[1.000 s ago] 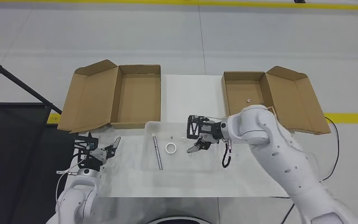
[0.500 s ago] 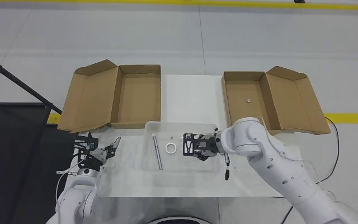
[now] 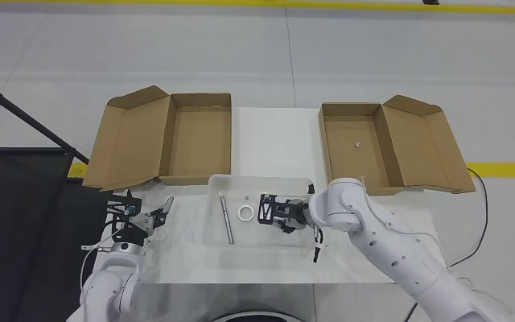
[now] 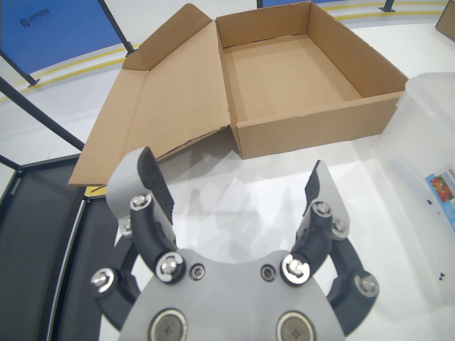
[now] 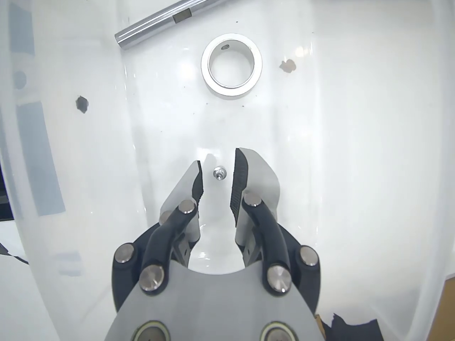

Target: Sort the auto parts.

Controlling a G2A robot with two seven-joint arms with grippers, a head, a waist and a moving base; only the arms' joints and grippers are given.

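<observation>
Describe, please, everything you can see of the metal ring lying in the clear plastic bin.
The ring is a short, thick-walled band of bright silvery metal with a small hole in its inner wall. It lies flat, bore upward, on the floor of the clear plastic bin. It rests apart from the metal rod beside it and from the small screw between the open fingers of the right gripper. Only the bin floor touches it.
</observation>
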